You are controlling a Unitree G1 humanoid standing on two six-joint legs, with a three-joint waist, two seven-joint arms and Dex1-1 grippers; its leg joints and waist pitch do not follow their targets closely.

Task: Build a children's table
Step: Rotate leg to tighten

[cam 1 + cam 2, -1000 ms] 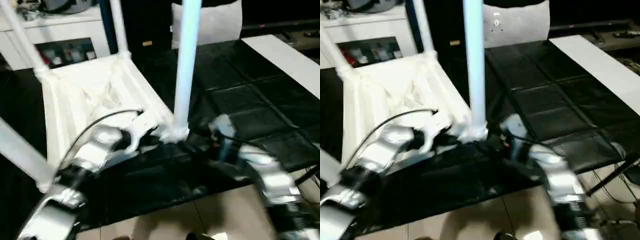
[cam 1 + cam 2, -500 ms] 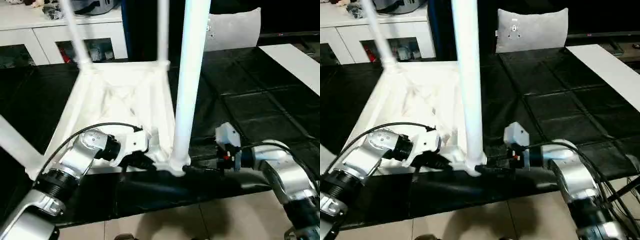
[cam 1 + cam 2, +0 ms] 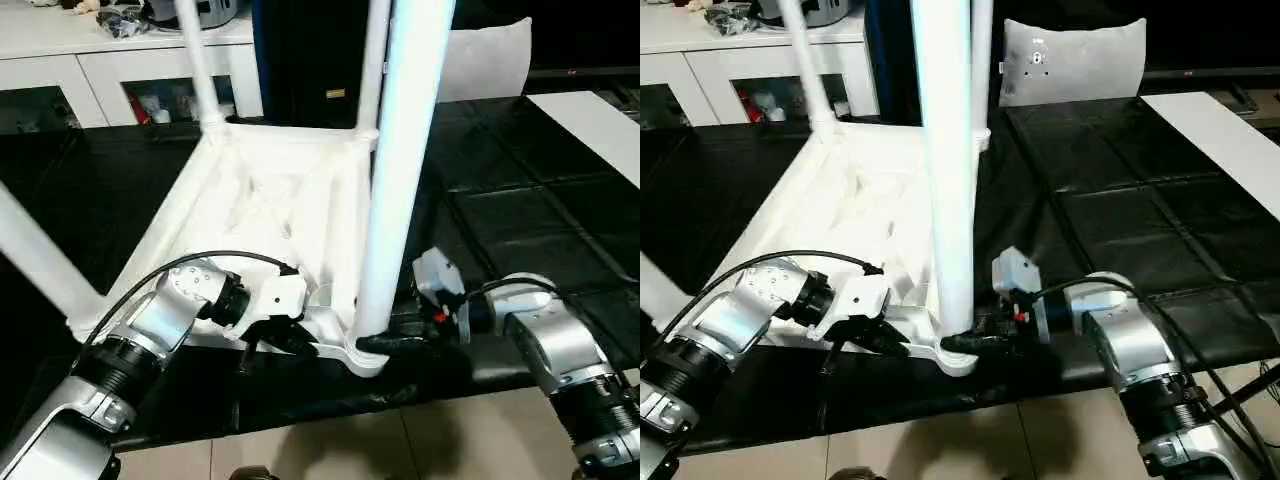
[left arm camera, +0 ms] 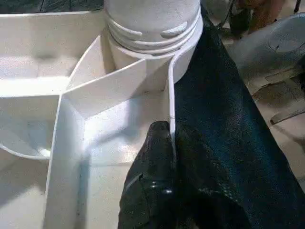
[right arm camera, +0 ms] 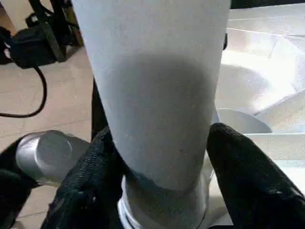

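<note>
The children's table top [image 3: 270,200] lies upside down on the black mat, ribbed underside up, with white legs standing in its corner sockets. The nearest leg [image 3: 400,180] rises from the near right socket [image 3: 362,357]. My right gripper [image 3: 388,343] is at the base of that leg; in the right wrist view its black fingers [image 5: 90,167] press both sides of the leg [image 5: 157,95]. My left gripper [image 3: 288,340] is shut on the top's thin rim wall [image 4: 170,100] just beside that socket. Other legs stand at the far left [image 3: 200,60], far right [image 3: 372,60] and near left [image 3: 35,255].
A grey-white cushion [image 3: 490,60] leans at the back right. White cabinets [image 3: 60,65] run along the back left. A white board [image 3: 590,120] lies at the right of the black mat [image 3: 520,200]. Tiled floor [image 3: 420,445] and cables [image 5: 28,102] lie in front.
The head camera has shifted. My right gripper's fingers have come in against the base of the nearest leg. My left gripper keeps its hold on the rim.
</note>
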